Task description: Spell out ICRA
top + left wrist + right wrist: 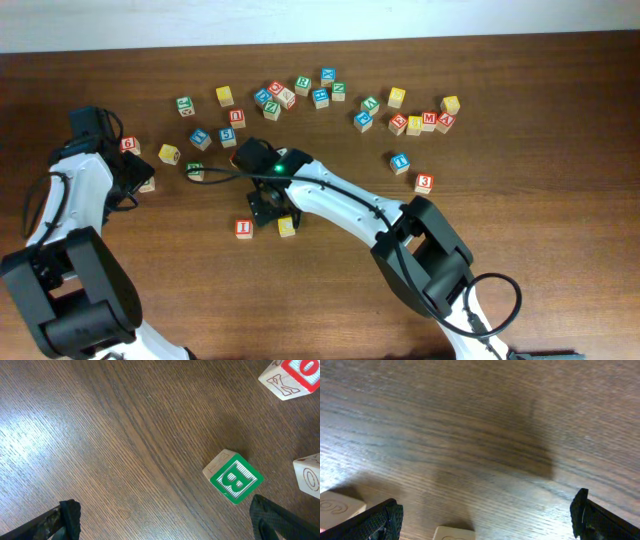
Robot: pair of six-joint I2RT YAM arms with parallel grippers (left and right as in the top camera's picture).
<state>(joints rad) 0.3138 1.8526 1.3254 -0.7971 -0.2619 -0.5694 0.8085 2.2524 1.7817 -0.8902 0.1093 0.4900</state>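
A red-lettered I cube (244, 228) and a yellow-faced C cube (287, 226) sit side by side on the table, a small gap between them. My right gripper (269, 211) hangs open just behind them. In the right wrist view its fingers (385, 520) stand wide apart, with a pale cube edge (454, 534) low between them, touching neither finger. A green-lettered R cube (302, 84) lies in the far cluster and a red-lettered A cube (445, 121) at the far right. My left gripper (167, 527) is open over bare wood beside a green B cube (234, 480).
Several other letter and digit cubes are scattered along the far side, among them a 6 (129, 145), a 3 (424, 183) and a blue cube (400, 161). In the left wrist view a K cube (287, 377) and another pale cube (309, 477) lie near the B.
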